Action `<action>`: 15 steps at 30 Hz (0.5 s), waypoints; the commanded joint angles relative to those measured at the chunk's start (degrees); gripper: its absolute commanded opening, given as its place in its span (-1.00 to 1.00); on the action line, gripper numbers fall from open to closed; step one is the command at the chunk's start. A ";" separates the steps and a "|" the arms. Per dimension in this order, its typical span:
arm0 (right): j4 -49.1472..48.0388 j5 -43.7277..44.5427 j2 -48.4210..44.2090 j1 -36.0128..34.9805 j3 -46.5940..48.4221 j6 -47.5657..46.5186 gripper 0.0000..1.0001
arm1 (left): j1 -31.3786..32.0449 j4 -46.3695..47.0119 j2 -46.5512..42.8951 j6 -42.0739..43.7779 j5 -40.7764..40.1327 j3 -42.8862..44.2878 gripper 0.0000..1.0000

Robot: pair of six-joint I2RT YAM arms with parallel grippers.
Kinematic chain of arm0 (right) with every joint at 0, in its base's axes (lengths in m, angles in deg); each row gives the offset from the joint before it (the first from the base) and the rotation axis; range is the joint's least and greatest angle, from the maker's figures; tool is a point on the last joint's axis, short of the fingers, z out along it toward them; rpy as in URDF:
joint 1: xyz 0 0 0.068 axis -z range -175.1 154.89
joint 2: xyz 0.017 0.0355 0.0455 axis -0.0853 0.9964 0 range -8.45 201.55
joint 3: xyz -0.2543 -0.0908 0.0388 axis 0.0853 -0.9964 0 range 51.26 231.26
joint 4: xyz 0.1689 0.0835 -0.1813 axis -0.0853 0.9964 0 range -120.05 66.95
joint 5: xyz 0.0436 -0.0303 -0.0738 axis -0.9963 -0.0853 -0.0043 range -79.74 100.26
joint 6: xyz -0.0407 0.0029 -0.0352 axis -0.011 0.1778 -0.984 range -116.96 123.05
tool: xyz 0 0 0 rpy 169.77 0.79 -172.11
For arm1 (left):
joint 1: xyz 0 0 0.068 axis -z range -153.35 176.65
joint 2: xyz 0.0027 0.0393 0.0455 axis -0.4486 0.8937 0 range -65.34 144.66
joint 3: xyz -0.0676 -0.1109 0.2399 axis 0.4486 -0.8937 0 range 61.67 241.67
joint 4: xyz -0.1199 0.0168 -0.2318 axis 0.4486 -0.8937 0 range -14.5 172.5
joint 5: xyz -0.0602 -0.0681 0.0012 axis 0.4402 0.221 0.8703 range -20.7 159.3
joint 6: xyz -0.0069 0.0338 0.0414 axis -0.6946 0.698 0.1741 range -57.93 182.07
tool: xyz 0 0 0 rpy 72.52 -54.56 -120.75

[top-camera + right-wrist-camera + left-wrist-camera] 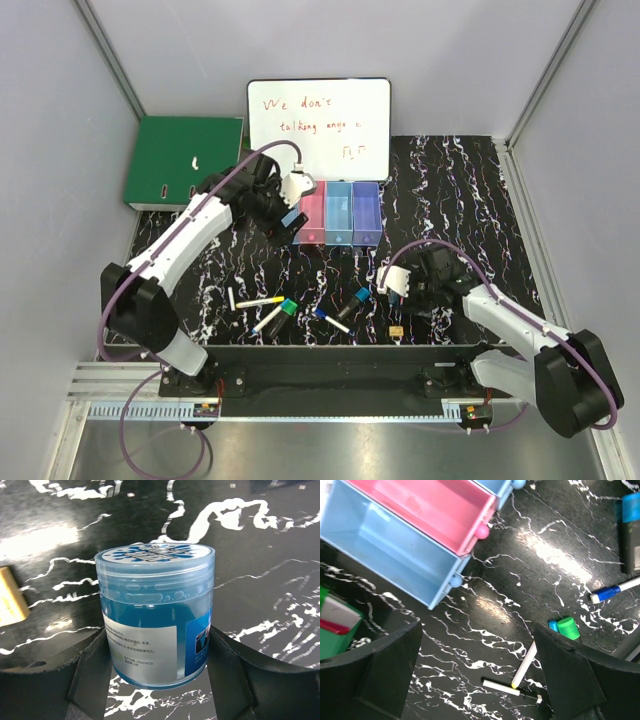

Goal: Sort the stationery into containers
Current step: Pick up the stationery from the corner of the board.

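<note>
You're barely started, by the look of it; the light blue bin point(395, 545) & pink bin point(435, 505) under your left pincer point(477, 650) show bare floors, nothing sorted in them; the other two bins look empty from above. Left pincer is spread wide w/ nothing in it, hovering by the bins' near ends. Right pincer point(156, 650) has both fingers pressed on the sides of the blue jar point(155, 615), low over the counter point(460, 200), well apart from the bins; can't tell if it's lifted. To be sorted: white marker point(232, 298), yellow pen point(260, 301), green-capped pen point(288, 307), blue-tipped pen point(330, 318), black marker point(355, 300), small yellow piece point(396, 330); all loose on the counter near the front edge.
</note>
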 commanded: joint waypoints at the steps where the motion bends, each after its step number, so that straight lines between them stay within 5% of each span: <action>1: -8.47 2.49 -3.64 0.30 -0.49 2.83 -0.65 | 0.28 3.06 1.62 0.43 6.33 -0.74 0.98; 15: -16.67 7.06 -17.28 0.12 1.51 2.93 -0.66 | 0.89 6.22 18.40 -16.62 29.71 15.95 0.97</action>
